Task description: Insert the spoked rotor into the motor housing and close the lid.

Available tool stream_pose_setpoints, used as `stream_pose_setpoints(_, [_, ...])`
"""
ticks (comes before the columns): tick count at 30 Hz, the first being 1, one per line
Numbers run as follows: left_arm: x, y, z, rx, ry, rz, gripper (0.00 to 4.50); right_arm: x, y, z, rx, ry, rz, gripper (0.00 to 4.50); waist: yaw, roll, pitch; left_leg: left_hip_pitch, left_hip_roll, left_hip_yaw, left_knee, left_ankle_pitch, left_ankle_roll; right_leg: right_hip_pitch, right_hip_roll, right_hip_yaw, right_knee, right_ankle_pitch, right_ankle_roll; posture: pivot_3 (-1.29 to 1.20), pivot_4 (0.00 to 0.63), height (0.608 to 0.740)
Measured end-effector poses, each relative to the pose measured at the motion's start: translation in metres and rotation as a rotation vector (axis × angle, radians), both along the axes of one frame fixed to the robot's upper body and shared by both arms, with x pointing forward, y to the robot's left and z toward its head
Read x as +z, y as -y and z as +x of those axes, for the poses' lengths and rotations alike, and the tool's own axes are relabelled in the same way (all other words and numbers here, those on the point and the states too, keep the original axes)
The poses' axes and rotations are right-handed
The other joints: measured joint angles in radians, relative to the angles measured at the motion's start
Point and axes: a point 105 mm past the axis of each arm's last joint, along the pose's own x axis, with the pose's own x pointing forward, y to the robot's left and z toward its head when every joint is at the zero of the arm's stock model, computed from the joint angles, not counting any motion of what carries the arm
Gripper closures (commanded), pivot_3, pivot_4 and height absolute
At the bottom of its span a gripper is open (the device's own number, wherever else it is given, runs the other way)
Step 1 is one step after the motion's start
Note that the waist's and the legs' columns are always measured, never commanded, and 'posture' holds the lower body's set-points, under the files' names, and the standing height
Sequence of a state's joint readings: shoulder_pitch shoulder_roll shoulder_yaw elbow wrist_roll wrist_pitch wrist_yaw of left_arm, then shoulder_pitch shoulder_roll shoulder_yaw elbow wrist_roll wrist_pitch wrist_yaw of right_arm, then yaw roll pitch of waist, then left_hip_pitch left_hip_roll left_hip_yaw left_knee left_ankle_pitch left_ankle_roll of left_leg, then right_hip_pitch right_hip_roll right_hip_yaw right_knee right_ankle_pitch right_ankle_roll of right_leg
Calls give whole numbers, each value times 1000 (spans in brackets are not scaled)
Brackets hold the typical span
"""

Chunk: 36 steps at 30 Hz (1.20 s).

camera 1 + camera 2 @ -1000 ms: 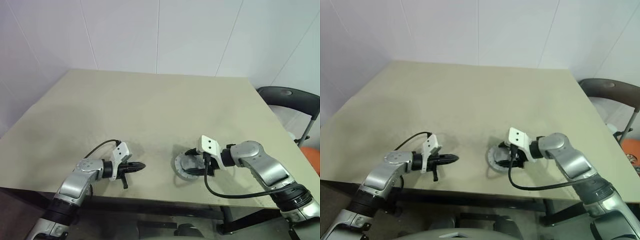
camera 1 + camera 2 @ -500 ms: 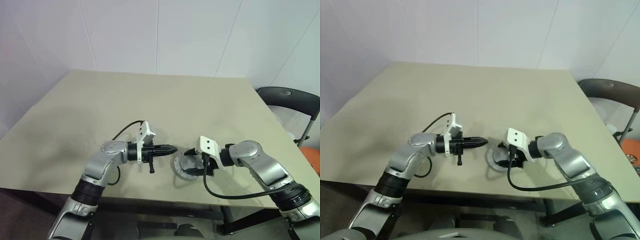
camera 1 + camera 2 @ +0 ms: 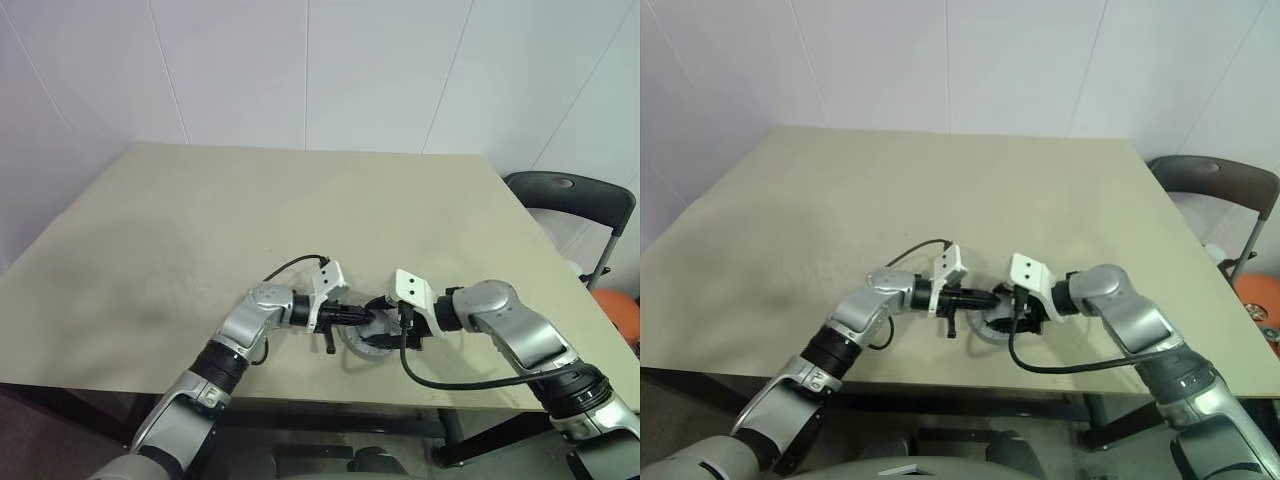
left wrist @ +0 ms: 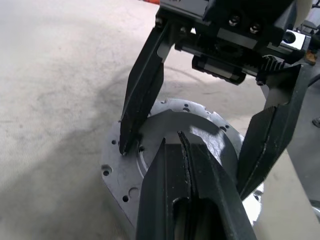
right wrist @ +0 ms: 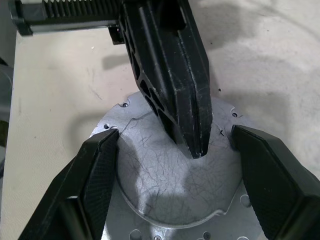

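A round light-grey lid (image 5: 165, 180) with a holed flange lies near the table's front edge (image 3: 362, 347). My right gripper (image 5: 172, 135) straddles its raised middle, one finger (image 4: 137, 90) pressed against each side. My left gripper (image 3: 370, 315) reaches in level from the left, fingers shut together, with its tip (image 5: 197, 147) resting over the middle of the lid between the right fingers. It holds nothing. The spoked rotor and the motor housing are hidden.
The beige table (image 3: 250, 220) stretches far back and to the left. A dark chair (image 3: 570, 190) stands off the table's right side, with an orange thing (image 3: 622, 308) on the floor beside it. Both arms meet close to the front edge.
My left arm has swung to the right, bringing its shut gripper from the bare table to the top of the lid. The right gripper has stayed in place around the lid.
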<state>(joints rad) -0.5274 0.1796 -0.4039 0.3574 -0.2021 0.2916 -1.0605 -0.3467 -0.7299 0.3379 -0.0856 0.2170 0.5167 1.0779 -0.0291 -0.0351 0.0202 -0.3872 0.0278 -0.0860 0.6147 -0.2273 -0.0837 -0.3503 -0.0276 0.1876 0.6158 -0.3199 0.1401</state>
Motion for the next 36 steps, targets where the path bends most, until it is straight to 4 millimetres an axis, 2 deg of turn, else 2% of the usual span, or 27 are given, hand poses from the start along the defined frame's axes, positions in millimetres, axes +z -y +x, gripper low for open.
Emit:
stream_pose_setpoints(2, [-1, 1, 0, 0, 9, 7, 4500, 0, 1, 0, -20, -10, 9, 1260, 2, 0, -1, 0, 0, 0, 0, 0, 0, 0, 0, 0, 0, 0, 0, 0, 0, 740])
stream_pose_setpoints(3, [-1, 1, 0, -1, 13, 9, 4500, 1, 1, 0, -28, -10, 13, 534, 3, 1, -1, 0, 0, 0, 0, 0, 0, 0, 0, 0, 0, 0, 1, 0, 0, 740])
stream_pose_setpoints(5, [-1, 1, 0, -2, 16, 10, 4500, 2, 3, 2, -61, -24, 32, 32, 2, 1, -1, 0, 0, 0, 0, 0, 0, 0, 0, 0, 0, 0, 0, 0, 0, 740])
stream_pose_setpoints(11, [1, -3, 3, -20, 22, 27, 4500, 6, 4, 5, -83, -71, 67, 32, -9, 2, 0, -1, 0, 0, -1, 0, 0, -2, 0, 0, 0, 0, 0, 0, 0, 740])
stream_pose_setpoints(18, [2, -14, 1, -57, 13, 54, 4500, 10, 14, 3, -65, -113, 63, 32, -18, 3, 0, -2, 1, 0, -3, 0, 1, -3, 1, 0, 0, 0, 1, 0, 0, 740])
stream_pose_setpoints(25, [2, -14, -1, -71, 6, 52, 4500, 12, 19, 2, -81, -137, 86, 32, -16, 3, 0, -2, 1, 0, -3, -1, 2, -3, 1, 0, 0, 0, 1, 0, 0, 740])
stream_pose_setpoints(31, [2, -13, -2, -72, 6, 50, 4500, 14, 34, 0, -139, -178, 108, 32, -15, 4, 1, -3, 1, 0, -3, -1, 2, -4, 1, 0, 0, 0, 1, 0, 0, 740])
stream_pose_setpoints(36, [2, -13, -2, -71, 4, 48, 4500, 40, 53, -3, -194, -208, 214, 32, -13, 6, 2, -3, 1, 0, -3, -1, 2, -4, 1, 0, 0, 0, 1, 0, 0, 740])
